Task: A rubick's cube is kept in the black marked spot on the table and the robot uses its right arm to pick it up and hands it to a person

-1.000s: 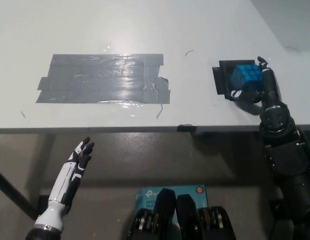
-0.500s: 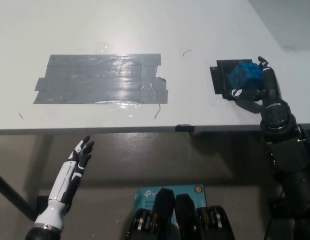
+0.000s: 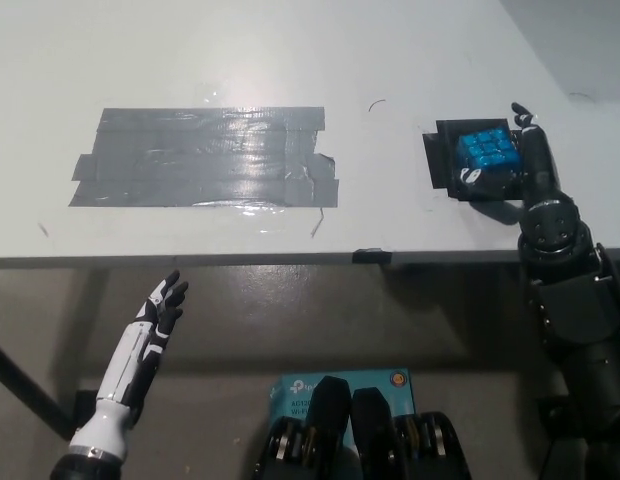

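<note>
Lying across a white table (image 3: 410, 60), a grey tape patch (image 3: 205, 157). Open black right hand (image 3: 520, 170) beside the Rubik's cube (image 3: 488, 157) over the black marked spot (image 3: 442, 160). Resting below the table edge, far from the cube, white left hand (image 3: 162, 308) with fingers apart, holding nothing.

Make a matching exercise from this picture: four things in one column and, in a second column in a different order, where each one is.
Things
1. cube
2. grey tape patch
3. left hand
4. right hand

Places
A. below the table edge, lower left of the picture
B. on the black mark at the table's right side
C. on the table's left half
D. open along the cube's right side

Pairs: 1-B, 2-C, 3-A, 4-D
</note>
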Tool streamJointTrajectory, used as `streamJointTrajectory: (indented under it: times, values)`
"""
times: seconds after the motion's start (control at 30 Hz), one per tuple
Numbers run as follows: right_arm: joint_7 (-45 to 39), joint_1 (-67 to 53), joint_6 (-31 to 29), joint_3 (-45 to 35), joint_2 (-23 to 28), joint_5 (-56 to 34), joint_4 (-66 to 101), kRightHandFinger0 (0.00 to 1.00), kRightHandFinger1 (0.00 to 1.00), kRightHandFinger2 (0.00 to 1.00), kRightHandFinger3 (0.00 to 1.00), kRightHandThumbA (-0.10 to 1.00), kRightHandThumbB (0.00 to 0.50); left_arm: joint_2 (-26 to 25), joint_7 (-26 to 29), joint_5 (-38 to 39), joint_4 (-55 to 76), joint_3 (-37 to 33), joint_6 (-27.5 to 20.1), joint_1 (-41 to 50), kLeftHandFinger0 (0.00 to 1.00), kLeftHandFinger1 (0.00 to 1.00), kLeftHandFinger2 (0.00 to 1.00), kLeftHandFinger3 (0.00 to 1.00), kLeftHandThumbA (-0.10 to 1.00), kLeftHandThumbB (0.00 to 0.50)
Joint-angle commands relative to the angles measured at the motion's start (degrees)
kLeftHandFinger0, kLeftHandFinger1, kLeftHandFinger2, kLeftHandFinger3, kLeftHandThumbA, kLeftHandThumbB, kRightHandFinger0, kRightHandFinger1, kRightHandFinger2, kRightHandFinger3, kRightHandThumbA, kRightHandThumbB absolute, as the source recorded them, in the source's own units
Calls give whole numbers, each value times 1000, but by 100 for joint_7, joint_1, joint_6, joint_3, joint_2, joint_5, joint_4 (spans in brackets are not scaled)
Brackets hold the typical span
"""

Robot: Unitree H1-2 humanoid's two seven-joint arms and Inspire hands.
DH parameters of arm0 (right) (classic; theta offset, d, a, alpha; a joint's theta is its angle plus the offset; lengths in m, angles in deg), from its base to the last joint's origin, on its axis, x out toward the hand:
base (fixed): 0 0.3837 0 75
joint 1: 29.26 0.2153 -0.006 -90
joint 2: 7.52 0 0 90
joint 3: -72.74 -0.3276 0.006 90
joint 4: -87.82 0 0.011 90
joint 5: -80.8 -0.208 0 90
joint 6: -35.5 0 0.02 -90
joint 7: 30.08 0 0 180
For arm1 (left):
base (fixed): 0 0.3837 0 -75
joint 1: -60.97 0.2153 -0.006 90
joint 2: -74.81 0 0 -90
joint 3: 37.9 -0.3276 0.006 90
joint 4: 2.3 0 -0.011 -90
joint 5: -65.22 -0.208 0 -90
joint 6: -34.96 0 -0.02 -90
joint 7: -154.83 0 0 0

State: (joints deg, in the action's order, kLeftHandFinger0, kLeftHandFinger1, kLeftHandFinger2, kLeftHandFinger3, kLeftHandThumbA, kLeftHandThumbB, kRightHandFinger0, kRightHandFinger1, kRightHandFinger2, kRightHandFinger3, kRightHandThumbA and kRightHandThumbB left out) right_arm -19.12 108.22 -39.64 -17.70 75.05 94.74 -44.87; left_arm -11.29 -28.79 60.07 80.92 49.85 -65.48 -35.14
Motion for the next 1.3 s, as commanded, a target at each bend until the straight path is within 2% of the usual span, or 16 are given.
streamJointTrajectory:
  times: [0.0,0.57,0.63,0.67,0.7,0.73,0.77,0.83,0.87,0.9,0.93,0.97,1.07,1.1,1.17,1.27]
  values:
    - [-57,182,-84,82,24,-37,91,1000,1000,1000,1000,894,500,-47,-38,68,139,66,-85,-136,1000,1000,1000,1000,982,215]
    - [-164,515,-360,-16,33,-234,-976,1000,1000,1000,1000,858,500,-58,-44,43,118,66,-112,-146,1000,1000,1000,1000,987,220]
    - [-113,654,-303,86,51,-107,-1303,1000,1000,1000,1000,753,451,-57,-42,38,115,67,-80,-142,1000,1000,1000,1000,987,222]
    - [-164,710,-158,103,57,-98,-1421,843,826,928,1000,627,387,-56,-44,35,123,64,-77,-130,1000,1000,1000,1000,987,220]
    - [-207,792,109,197,66,-6,-1621,421,503,630,879,308,332,-55,-42,24,133,57,-91,-124,1000,1000,1000,1000,988,212]
    - [-204,811,159,232,71,29,-1686,327,455,573,802,218,333,-54,-45,26,135,55,-94,-127,1000,1000,1000,1000,987,212]
    - [-152,818,73,292,74,83,-1818,260,378,441,467,48,308,-51,-58,56,127,58,-110,-140,1000,1000,1000,1000,984,213]
    - [-124,838,-34,353,84,97,-1944,241,365,420,393,-28,307,-51,-61,63,123,58,-119,-152,1000,1000,1000,1000,983,214]
    - [-150,850,-114,454,100,140,-2042,176,316,375,342,-86,298,-53,-73,77,141,60,-73,-146,1000,1000,1000,1000,981,223]
    - [-210,889,-144,536,109,162,-2167,27,202,290,319,-99,278,-67,-70,53,149,60,-55,-157,1000,1000,1000,1000,983,223]
    - [-243,899,-150,579,112,161,-2216,175,398,467,288,-100,269,-74,-69,42,143,59,-59,-163,1000,1000,1000,1000,987,215]
    - [-263,888,-159,618,114,163,-2223,125,334,418,234,-100,257,-79,-73,48,138,62,-62,-168,1000,1000,1000,1000,987,213]
    - [-285,875,-174,659,129,127,-2230,210,430,487,269,-100,250,-88,-77,44,145,63,-52,-182,1000,1000,1000,1000,989,210]
    - [-286,873,-176,661,133,116,-2232,219,425,478,270,-100,249,-87,-81,50,145,61,-48,-188,1000,1000,1000,1000,988,210]
    - [-290,847,-195,684,147,106,-2205,73,255,330,180,-100,244,-87,-84,54,164,61,-32,-188,1000,1000,1000,1000,988,209]
    - [-304,808,-210,701,161,93,-2144,1,242,412,176,-100,232,-86,-93,77,155,67,-36,-190,1000,1000,1000,1000,983,201]
